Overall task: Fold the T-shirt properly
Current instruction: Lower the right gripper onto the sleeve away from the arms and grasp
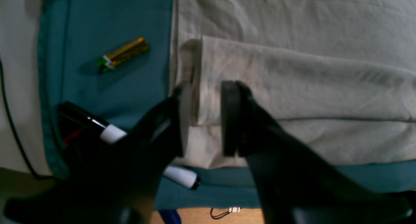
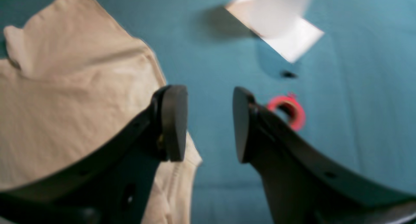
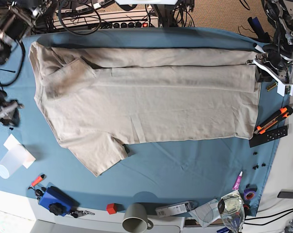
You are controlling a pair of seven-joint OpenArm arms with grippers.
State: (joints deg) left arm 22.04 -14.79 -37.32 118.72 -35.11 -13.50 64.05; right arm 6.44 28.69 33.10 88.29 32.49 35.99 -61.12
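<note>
Beige T-shirt (image 3: 151,104) lies spread across the blue table cloth (image 3: 185,165), one long edge folded over. At its hem, left gripper (image 1: 203,118) straddles the fold, jaws apart. Beside its sleeve, right gripper (image 2: 209,123) hangs parted, empty.

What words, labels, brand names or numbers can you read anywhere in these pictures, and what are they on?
None can be read.
Battery: green and gold wrapper, print too blurred.
Marker pen: label not readable.
Flat packet beside the mug: dark print, too small.
T-shirt: plain, no print visible.
</note>
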